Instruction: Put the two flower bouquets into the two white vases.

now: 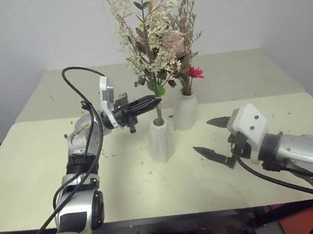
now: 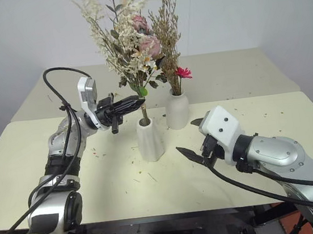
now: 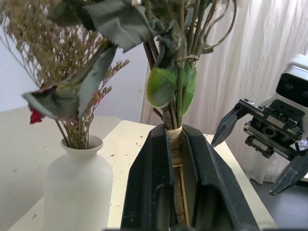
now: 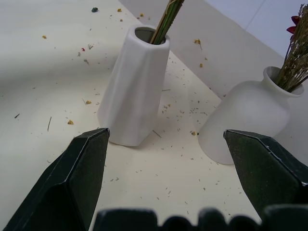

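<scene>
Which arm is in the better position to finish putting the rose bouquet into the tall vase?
Left. The left gripper is shut on the rose bouquet, its stems already in the tapered vase. The right gripper is open beside it, holding nothing.

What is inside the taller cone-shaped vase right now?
Green stems of the cream-and-pink bouquet enter the tapered vase, the left gripper shut on them above. The vase wall hides how deep they reach.
</scene>
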`<action>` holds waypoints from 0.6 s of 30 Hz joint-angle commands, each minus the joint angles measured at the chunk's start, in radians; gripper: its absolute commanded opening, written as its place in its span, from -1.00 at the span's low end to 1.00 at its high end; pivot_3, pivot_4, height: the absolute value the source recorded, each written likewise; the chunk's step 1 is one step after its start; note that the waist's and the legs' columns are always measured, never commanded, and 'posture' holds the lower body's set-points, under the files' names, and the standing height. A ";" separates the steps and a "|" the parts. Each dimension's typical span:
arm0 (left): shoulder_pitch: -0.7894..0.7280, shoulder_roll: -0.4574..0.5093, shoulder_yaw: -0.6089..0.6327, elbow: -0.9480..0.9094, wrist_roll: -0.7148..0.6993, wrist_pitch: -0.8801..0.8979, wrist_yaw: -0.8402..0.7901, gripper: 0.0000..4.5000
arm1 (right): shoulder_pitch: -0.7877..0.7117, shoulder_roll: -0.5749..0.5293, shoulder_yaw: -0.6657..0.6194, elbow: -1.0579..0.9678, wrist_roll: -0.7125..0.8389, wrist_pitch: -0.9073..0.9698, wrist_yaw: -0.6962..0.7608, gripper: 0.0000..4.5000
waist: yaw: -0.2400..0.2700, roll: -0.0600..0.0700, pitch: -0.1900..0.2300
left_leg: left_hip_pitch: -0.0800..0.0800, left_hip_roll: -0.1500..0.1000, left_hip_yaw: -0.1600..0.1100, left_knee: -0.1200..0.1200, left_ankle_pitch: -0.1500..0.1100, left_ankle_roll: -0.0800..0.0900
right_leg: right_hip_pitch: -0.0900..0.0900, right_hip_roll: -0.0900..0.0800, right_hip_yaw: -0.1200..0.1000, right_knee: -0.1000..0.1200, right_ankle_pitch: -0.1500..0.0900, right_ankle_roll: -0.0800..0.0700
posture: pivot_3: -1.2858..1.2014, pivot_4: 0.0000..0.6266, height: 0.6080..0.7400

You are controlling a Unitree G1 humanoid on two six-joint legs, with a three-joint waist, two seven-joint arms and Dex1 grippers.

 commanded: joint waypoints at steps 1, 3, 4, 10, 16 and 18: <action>0.033 0.010 -0.023 -0.078 0.006 -0.041 -0.039 -0.95 | -0.007 0.000 0.002 -0.003 -0.024 -0.034 0.004 1.00 | -0.001 0.000 0.000 | 0.000 0.000 0.000 0.000 0.000 0.000 | 0.000 0.000 0.000 0.000 0.000 0.000 | 0.03 -0.52 1.00; 0.046 0.012 -0.031 -0.094 0.009 -0.047 -0.043 -0.95 | -0.006 0.001 0.004 0.001 -0.029 -0.039 0.006 1.00 | 0.000 0.000 0.000 | 0.000 0.000 0.000 0.000 0.000 0.000 | 0.000 0.000 0.000 0.000 0.000 -0.001 | 0.03 -0.52 1.00; 0.053 0.011 -0.033 -0.102 0.010 -0.058 -0.044 -0.95 | -0.006 0.002 0.004 0.003 -0.031 -0.041 0.008 1.00 | 0.000 0.000 0.000 | 0.000 0.000 0.000 0.000 0.000 0.000 | 0.000 0.000 0.000 0.000 0.001 -0.001 | 0.03 -0.52 1.00; 0.062 0.031 -0.025 -0.098 0.000 -0.050 -0.049 -0.95 | -0.013 0.005 -0.008 0.008 -0.025 -0.039 0.016 1.00 | -0.001 0.000 0.000 | 0.000 0.000 0.000 0.000 0.000 0.000 | 0.000 0.000 0.000 0.000 0.001 -0.001 | 0.03 -0.52 1.00; 0.087 0.067 -0.031 -0.121 -0.013 -0.026 -0.090 -0.16 | -0.010 0.004 -0.038 0.007 -0.007 -0.033 0.027 1.00 | 0.000 0.000 0.000 | 0.000 0.000 0.000 0.000 0.000 0.000 | 0.000 0.000 0.000 0.000 0.000 0.000 | 0.03 -0.52 1.00; 0.092 0.074 -0.030 -0.135 -0.017 -0.014 -0.087 0.13 | -0.006 0.002 -0.042 0.007 -0.008 -0.031 0.030 1.00 | 0.000 0.000 0.000 | 0.000 0.000 0.000 0.000 0.000 0.000 | 0.000 0.000 0.000 0.000 0.000 0.000 | 0.03 -0.52 1.00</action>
